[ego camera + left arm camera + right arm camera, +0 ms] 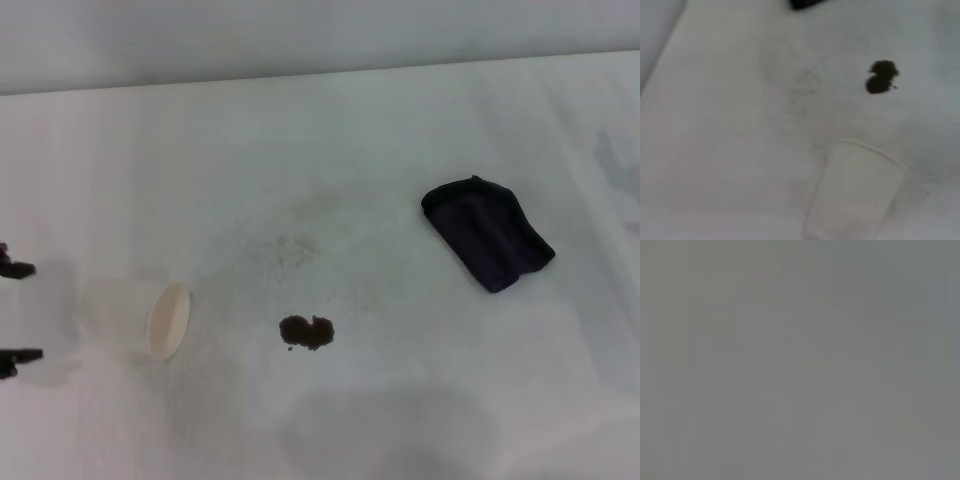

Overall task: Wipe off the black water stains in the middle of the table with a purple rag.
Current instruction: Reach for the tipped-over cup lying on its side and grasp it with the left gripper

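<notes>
The left gripper [15, 312] is moving in at the surface's [400, 130] left edge, jaws spread wide beside a tipped cup [140, 320]; the black water stains [307, 332] are sitting mid-surface, the purple rag [487, 232] lying well right

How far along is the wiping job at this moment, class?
Nothing looks done yet: the black water stains are intact on the table. Nothing is in hand: the purple rag lies untouched, apart from the stain on the robot's right. The left gripper is moving in, open, at the table's left edge by a tipped cup. Grasping the rag and wiping remain.
</notes>
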Controlling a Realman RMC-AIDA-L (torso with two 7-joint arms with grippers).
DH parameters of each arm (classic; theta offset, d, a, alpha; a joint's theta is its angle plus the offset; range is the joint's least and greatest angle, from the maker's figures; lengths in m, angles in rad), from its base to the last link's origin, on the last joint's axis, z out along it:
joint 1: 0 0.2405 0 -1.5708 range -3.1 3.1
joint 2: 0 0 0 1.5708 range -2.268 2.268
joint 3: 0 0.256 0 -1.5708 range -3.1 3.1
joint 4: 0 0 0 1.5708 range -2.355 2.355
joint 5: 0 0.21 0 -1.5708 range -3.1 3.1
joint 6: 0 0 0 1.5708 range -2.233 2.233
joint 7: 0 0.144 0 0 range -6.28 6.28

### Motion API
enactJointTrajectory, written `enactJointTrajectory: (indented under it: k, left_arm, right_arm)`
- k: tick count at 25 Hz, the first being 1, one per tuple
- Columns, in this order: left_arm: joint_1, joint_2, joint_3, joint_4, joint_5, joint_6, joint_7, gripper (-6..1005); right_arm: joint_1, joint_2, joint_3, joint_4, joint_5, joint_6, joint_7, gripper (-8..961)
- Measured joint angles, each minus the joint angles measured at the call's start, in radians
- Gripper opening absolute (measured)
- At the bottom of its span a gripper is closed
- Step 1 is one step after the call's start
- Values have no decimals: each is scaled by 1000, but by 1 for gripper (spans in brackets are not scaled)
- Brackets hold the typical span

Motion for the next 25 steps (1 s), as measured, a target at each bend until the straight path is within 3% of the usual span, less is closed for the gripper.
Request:
enactJointTrajectory:
  k: [3,15,25]
  left_arm:
    - [7,1,68,1,8,25,8,876]
    - [0,4,163,-32,15,108,73,875]
    - [-13,-2,250,-126,14,235,120,874]
  right_arm:
    - [-13,0,0,-13,-1,34,16,873]
    - [-36,0,-4,-42,-8,71,25,872]
    - [-37,0,-8,-52,-11,78,25,872]
